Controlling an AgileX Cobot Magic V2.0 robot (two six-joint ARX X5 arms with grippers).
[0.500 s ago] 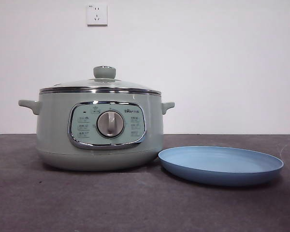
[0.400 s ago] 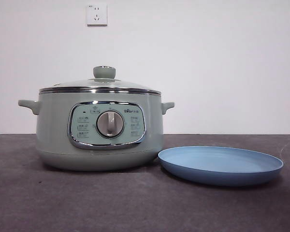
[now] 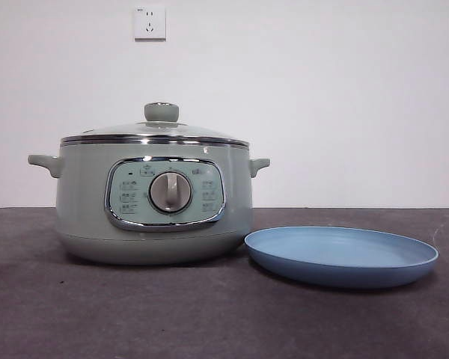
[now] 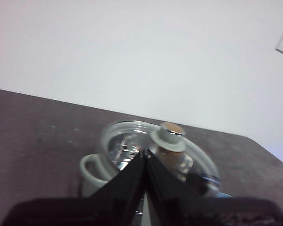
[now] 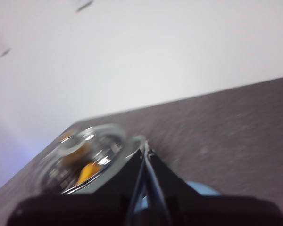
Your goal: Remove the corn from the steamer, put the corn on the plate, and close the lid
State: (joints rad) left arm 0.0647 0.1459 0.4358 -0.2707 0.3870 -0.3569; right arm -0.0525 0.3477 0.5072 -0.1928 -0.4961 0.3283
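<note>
You see the sage-green steamer (image 3: 156,202) at centre left of the front view, its glass lid (image 3: 156,129) seated on top, and the empty blue plate (image 3: 342,256) at lower right, just beside it. Through the lid glass in the right wrist view, the yellow corn (image 5: 88,171) lies inside the pot. Your left gripper (image 4: 145,154) and right gripper (image 5: 145,151) both have their jaws pressed together, holding nothing.

Dark grey table (image 3: 209,321), bearing lidded steamer (image 3: 82,209) and, just beside it, plate (image 3: 343,258).
</note>
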